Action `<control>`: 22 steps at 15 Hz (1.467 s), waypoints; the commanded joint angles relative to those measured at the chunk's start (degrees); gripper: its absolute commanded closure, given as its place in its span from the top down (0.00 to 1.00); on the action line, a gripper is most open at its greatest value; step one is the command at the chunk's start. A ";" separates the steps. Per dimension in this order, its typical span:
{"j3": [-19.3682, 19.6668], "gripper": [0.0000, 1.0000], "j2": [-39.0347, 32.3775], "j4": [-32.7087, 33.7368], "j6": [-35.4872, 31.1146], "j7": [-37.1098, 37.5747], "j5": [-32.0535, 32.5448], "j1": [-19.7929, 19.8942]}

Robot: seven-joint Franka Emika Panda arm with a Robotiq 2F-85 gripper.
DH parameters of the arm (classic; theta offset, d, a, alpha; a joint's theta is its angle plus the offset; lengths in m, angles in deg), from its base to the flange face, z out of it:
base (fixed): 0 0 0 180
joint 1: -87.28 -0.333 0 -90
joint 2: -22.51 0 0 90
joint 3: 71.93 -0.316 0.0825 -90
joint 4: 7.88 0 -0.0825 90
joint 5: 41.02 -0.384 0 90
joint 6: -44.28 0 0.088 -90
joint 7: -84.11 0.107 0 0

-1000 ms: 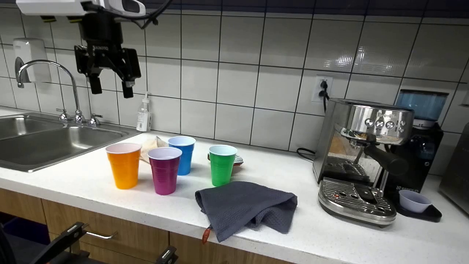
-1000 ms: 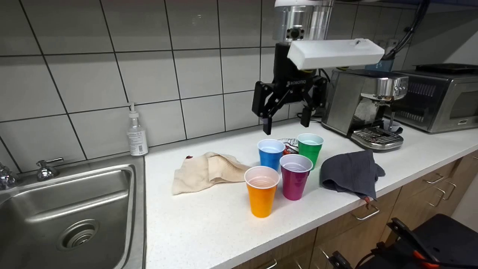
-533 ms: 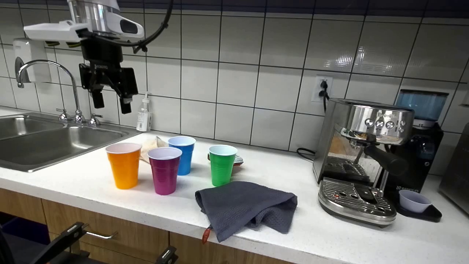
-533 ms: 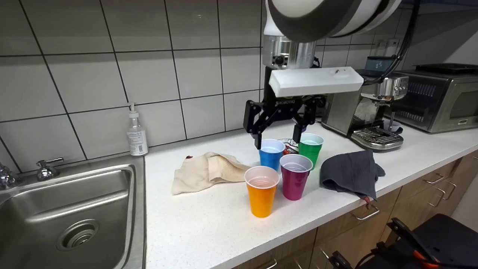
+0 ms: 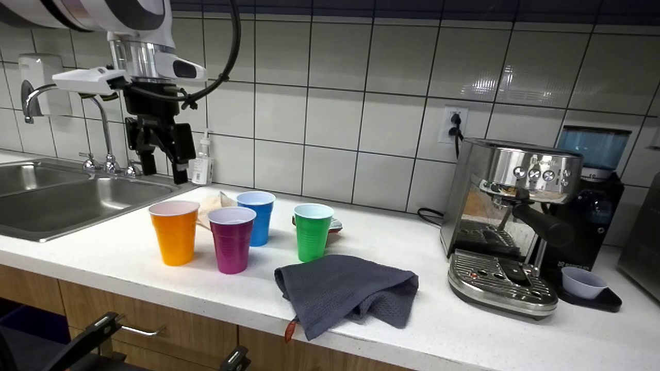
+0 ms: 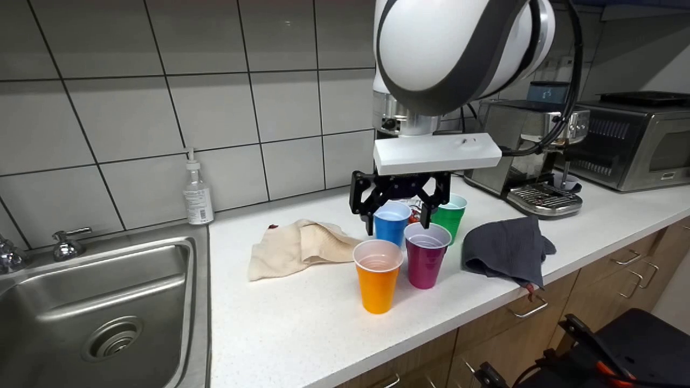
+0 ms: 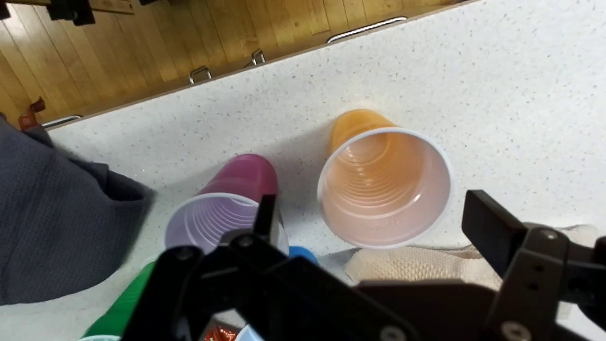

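The Robotiq gripper pointed straight down over the white speckled countertop, higher than the rims of 4 upright plastic cups. Its 2 fingers stood wide apart, held nothing, and were clear of every cup. In the wrist view the round mouth of the orange plastic cup lay framed between the spread fingers, below them, and its ribbed inside showed down to the base. The purple plastic cup stood just beside it, partly hidden there by a finger. The blue plastic cup stood behind the purple plastic cup, closer to the tiled wall, and the green plastic cup stood farther along toward the espresso machine, with a red-and-silver packet behind it. A dark gray towel lay rumpled just in front of the green plastic cup, its red tag hanging over the counter's front edge. In an exterior view, a crumpled beige cloth lay between the cups and the stainless steel sink, and a clear pump bottle stood at the sink's corner by the tiled wall. Beyond the espresso machine stood a black coffee grinder with a small pale bowl at its foot.
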 commanded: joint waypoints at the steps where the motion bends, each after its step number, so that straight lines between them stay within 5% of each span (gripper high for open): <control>1: -1.05 1.00 -3.51 0.60 -2.40 4.88 3.60 1.49; 22: 1.84 1.00 -12.40 1.55 -4.44 19.71 13.48 0.30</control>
